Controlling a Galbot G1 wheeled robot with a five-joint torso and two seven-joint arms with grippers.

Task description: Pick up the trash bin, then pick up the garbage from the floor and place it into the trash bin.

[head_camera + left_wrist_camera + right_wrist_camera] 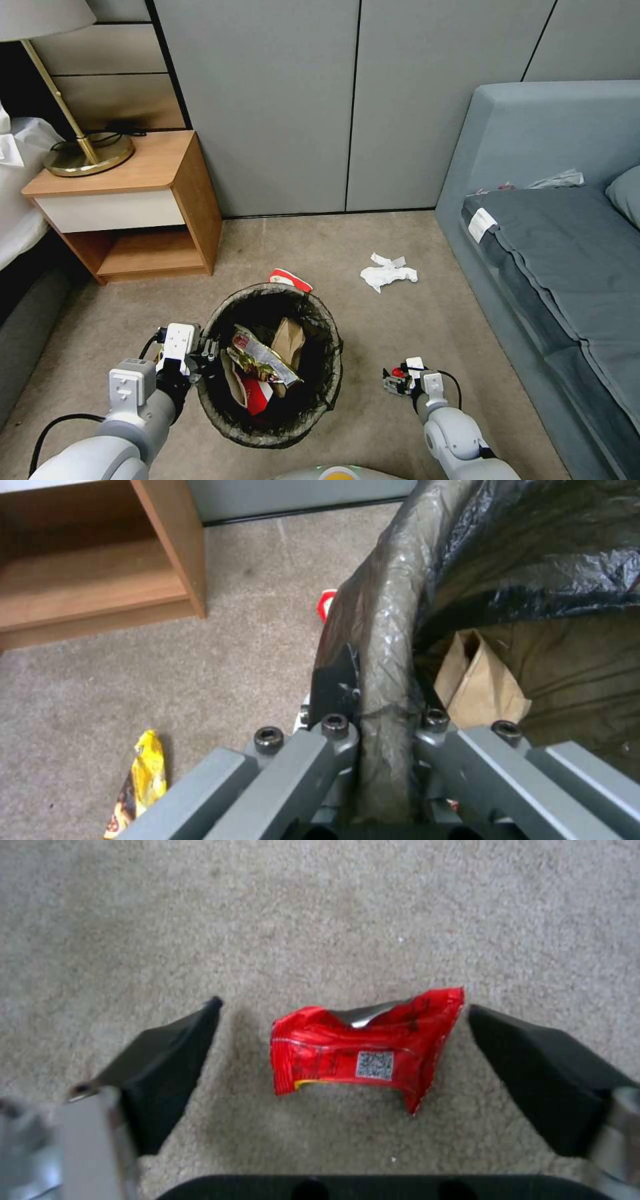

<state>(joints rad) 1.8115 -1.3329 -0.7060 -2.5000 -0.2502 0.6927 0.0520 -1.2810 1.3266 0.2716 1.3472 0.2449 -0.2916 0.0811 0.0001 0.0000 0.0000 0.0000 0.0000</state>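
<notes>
- Head view: the left gripper [208, 351] is clamped on the near-left rim of the small round white plastic trash bin lined with a dark bag [230, 417]. Inside the bin, just past the fingers, lie three pieces: a brown paper bag [289, 341], a shiny gold snack wrapper [260, 360] and a red-and-white crumpled carton [253, 395].
- Beyond the bin's far rim one red-and-white scrap [291, 279] lies on the beige carpet [373, 427]; one white crumpled tissue [388, 272] lies well ahead of the right gripper [393, 381], which is low over the carpet to the right of the bin, over a small red wrapper [398, 373].
- Left wrist view: the two grey fingers [293, 765] pinch the bag-wrapped rim [383, 645] between them, closed tight on it. One yellow snack wrapper [143, 780] lies on the carpet on the outer side of the gripper.
- Right wrist view: the two black fingertips [167, 1065] stand wide apart, one on each side of the single red foil wrapper, which lies flat on the carpet. Neither fingertip touches it.
</notes>
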